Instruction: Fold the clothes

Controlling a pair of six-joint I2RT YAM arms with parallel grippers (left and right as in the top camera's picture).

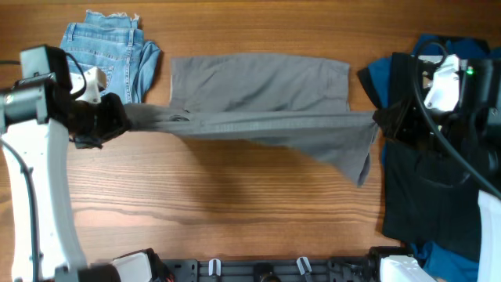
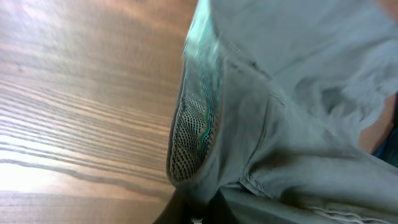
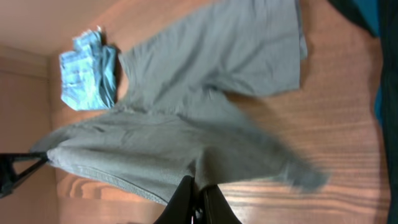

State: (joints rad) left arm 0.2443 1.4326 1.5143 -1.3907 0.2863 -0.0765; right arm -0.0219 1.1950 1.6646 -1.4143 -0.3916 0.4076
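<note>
the wooden worktop (image 1: 235, 219) has its widest bare stretch on the near side of the grey shorts (image 1: 266, 94), toward the arm bases. beyond the shorts only a thin strip of wood reaches the far edge. just right of the shorts lies one heap of dark garments (image 1: 427, 196), black with blue showing around it, running to the right edge. there is one pair of grey shorts: plain mid-grey, far half flat, one edge pulled taut in a line, a leg sagging at the near right, netted pocket lining (image 2: 193, 134) showing. one pair of denim shorts (image 1: 106, 51) lies just left of their far corner. two tools: the left tool (image 1: 117, 119) pinches the shorts' left end, the right tool (image 1: 382, 121) their right end.
</note>
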